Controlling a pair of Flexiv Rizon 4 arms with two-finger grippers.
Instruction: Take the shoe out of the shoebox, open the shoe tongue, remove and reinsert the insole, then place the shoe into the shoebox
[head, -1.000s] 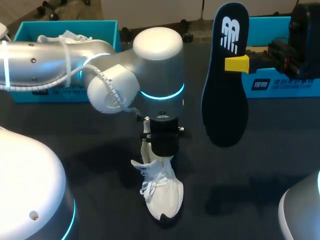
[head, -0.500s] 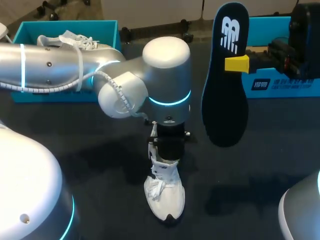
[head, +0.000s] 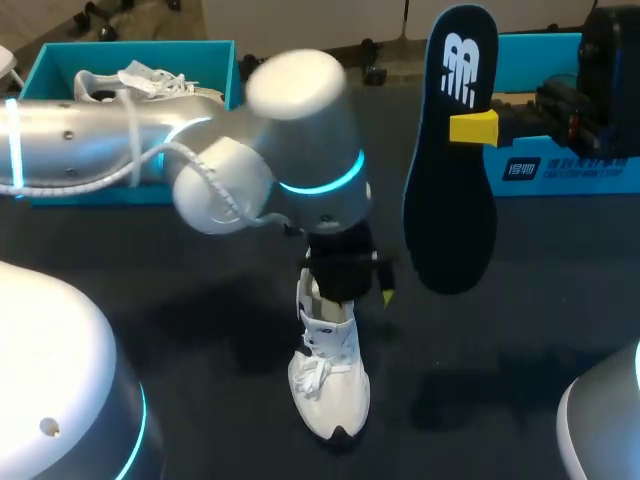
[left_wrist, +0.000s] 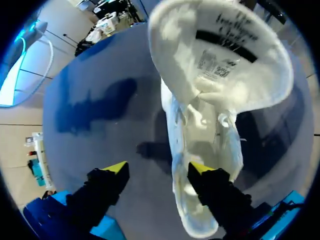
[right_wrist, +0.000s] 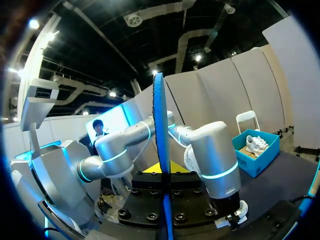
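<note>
Shoe (head: 328, 385) with printed tongue label (left_wrist: 220, 50); left claw (left_wrist: 157, 169) apart over it, right claw (head: 472, 127) clamps logoed insole (head: 450, 210)

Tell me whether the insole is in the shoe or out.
Out: the right claw holds the insole upright in the air, apart from the shoe on the table.

The shoe (head: 328, 385) lies on the table (head: 200, 330) near the front middle, toe toward the robot. The left gripper (left_wrist: 159, 170) hangs over its heel end, one finger at the shoe, the other beside it. Right of the shoe, above the table, the insole (head: 450, 160) stands upright in the right gripper (head: 468, 128). A shoebox (head: 50, 65) sits at the back left with a second shoe (head: 140, 82) in it. A second box (head: 570, 170) is at the back right.
</note>
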